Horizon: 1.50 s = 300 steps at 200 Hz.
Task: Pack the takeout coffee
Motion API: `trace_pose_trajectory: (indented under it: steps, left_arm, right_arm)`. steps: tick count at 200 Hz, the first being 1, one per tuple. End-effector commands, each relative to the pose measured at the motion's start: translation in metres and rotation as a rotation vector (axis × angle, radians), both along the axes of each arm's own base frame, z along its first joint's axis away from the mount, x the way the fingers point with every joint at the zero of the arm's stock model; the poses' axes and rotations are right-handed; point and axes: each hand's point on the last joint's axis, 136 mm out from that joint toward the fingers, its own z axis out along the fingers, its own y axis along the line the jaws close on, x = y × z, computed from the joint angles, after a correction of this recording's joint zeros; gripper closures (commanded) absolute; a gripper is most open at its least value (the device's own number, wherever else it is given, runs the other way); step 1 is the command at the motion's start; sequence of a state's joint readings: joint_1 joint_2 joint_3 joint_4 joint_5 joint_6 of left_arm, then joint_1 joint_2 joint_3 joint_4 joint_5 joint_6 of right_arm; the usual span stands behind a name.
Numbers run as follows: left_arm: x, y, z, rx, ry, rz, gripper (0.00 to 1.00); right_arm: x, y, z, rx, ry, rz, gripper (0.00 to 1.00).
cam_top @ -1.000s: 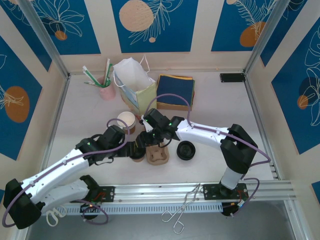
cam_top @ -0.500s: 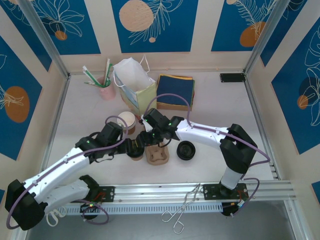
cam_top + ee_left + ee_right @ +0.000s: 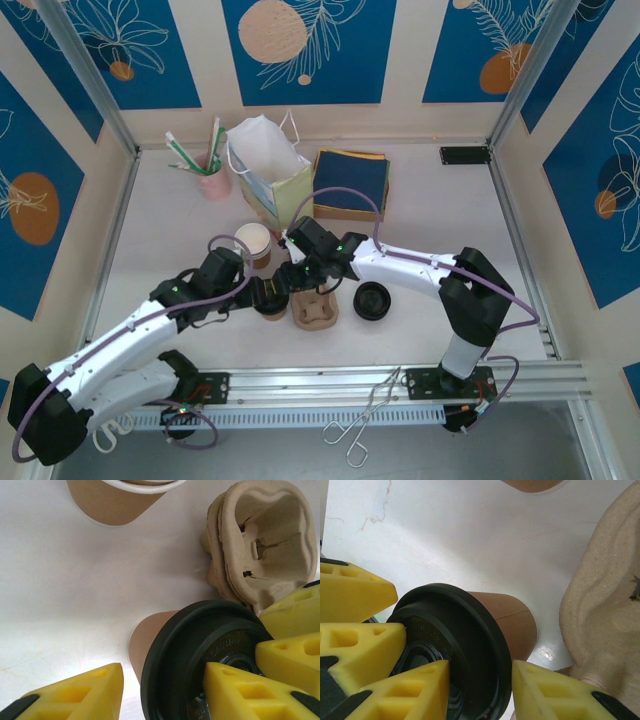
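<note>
The takeout coffee (image 3: 165, 645), a brown paper cup with a black lid, stands just left of the pulp cup carrier (image 3: 315, 312). Both grippers meet over it in the top view. My left gripper (image 3: 162, 672) is open and straddles the lid's rim. One of its fingers (image 3: 240, 690) lies on the lid top, and the other (image 3: 75, 695) stands clear of the cup wall. My right gripper (image 3: 480, 667) is shut on the lid's rim (image 3: 490, 645), one finger inside the recess and one outside.
A lidless brown cup (image 3: 253, 241) stands behind the grippers. A black lid sits right of the carrier. At the back are a paper bag (image 3: 272, 175), a pink cup with straws (image 3: 213, 180) and blue napkins (image 3: 350, 180). Tongs (image 3: 365, 415) lie on the front rail.
My left gripper has stayed almost in place over the lidded cup and its jaws have narrowed. The right arm has stayed in place, its jaws narrowing slightly.
</note>
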<state>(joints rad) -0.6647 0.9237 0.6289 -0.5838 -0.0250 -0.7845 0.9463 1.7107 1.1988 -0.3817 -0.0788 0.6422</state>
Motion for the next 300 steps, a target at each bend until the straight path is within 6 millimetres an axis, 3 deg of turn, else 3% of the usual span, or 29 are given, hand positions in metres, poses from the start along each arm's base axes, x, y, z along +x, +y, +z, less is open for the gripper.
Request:
trace_pose_trajectory:
  steps: [1,41,65,77,119,207,249,270,300]
  left_arm:
    - [-0.030,0.033,-0.038,0.145,0.156,0.026,0.56]
    - [-0.013,0.016,0.006,0.057,0.058,0.004,0.56]
    - [-0.004,0.008,0.017,0.036,0.033,-0.014,0.56]
    - [-0.001,0.006,0.014,0.036,0.043,-0.016,0.62]
    - [0.000,0.008,-0.006,0.058,0.088,-0.007,0.65]
    - [-0.035,0.033,-0.060,0.122,0.228,0.047,0.73]
    - [-0.030,0.031,-0.034,0.095,0.169,0.038,0.71]
    - [-0.025,0.024,-0.017,0.054,0.130,0.022,0.68]
    - [-0.022,0.020,-0.016,0.042,0.128,0.007,0.68]
  right_arm:
    - [-0.006,-0.010,-0.021,-0.083,0.056,-0.012,0.64]
    - [-0.006,-0.009,-0.019,-0.082,0.052,-0.009,0.64]
    - [-0.006,-0.008,-0.018,-0.082,0.051,-0.007,0.64]
    - [-0.007,-0.008,-0.018,-0.081,0.049,-0.004,0.64]
    - [-0.007,-0.007,-0.017,-0.081,0.050,0.000,0.64]
    - [-0.008,-0.007,-0.024,-0.096,0.064,0.003,0.66]
    - [-0.007,-0.006,-0.017,-0.089,0.052,0.005,0.66]
    - [-0.007,-0.003,-0.002,-0.062,0.029,0.012,0.63]
    - [-0.011,0.002,0.020,-0.029,-0.012,0.038,0.55]
